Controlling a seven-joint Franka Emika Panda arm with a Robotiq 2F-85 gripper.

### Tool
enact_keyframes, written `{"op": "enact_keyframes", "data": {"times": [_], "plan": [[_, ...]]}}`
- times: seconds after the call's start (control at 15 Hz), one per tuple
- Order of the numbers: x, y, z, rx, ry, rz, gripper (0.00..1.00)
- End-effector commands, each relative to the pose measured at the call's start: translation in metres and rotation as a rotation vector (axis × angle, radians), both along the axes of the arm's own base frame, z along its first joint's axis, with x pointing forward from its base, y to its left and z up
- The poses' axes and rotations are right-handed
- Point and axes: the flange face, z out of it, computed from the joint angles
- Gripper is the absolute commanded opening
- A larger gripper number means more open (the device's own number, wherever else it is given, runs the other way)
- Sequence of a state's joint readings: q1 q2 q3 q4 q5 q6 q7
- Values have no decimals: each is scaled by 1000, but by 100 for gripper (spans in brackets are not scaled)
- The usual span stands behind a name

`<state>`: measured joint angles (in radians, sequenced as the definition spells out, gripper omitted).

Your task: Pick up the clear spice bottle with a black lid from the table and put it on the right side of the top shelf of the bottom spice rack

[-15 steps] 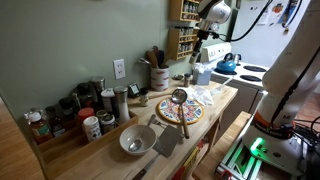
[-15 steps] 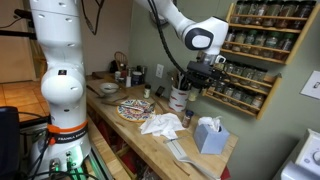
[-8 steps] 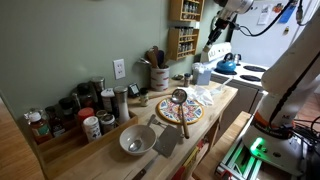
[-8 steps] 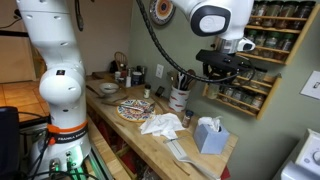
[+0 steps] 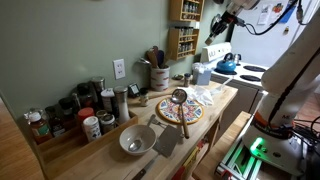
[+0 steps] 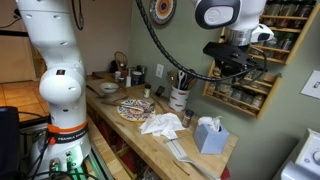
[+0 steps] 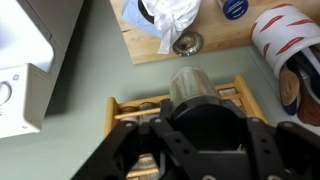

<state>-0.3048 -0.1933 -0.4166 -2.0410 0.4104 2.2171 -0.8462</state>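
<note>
My gripper (image 7: 205, 122) is shut on the spice bottle (image 7: 193, 88). Its clear glass body sticks out past the fingers and its black lid fills the space between them. The bottle hangs in the air in front of the wooden bottom spice rack (image 7: 128, 104), above the countertop (image 7: 150, 45). In both exterior views the gripper (image 6: 233, 62) (image 5: 221, 28) is raised high beside the wall racks. The lower rack (image 6: 245, 97) (image 5: 185, 42) holds rows of small jars. The bottle is too small to make out in either exterior view.
A utensil crock (image 6: 179, 98) stands under the rack, with a tissue box (image 6: 209, 134) and a crumpled white cloth (image 6: 160, 123) nearby. A patterned plate (image 5: 180, 111), a bowl (image 5: 137, 141) and several jars (image 5: 80, 115) sit along the counter. A white stove (image 5: 245, 75) is at its end.
The arm has lifted the gripper and bottle from well above the counter up to the height of the wall racks and toward them.
</note>
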Motion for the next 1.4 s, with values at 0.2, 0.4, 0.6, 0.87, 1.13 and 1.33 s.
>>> {"op": "enact_keyframes", "data": {"times": [0.2,0.4,0.6,0.87,1.13,1.33], "plan": [[9,-9,6,-1,-29,-22,29],[29,-31,19,-16,-75,-72,29],[50,-45,39,-24,-123,-95,29],[81,-58,49,45,-175,-158,29],[102,-72,45,86,-199,-234,29],[109,-87,41,129,-219,-303,29]]}}
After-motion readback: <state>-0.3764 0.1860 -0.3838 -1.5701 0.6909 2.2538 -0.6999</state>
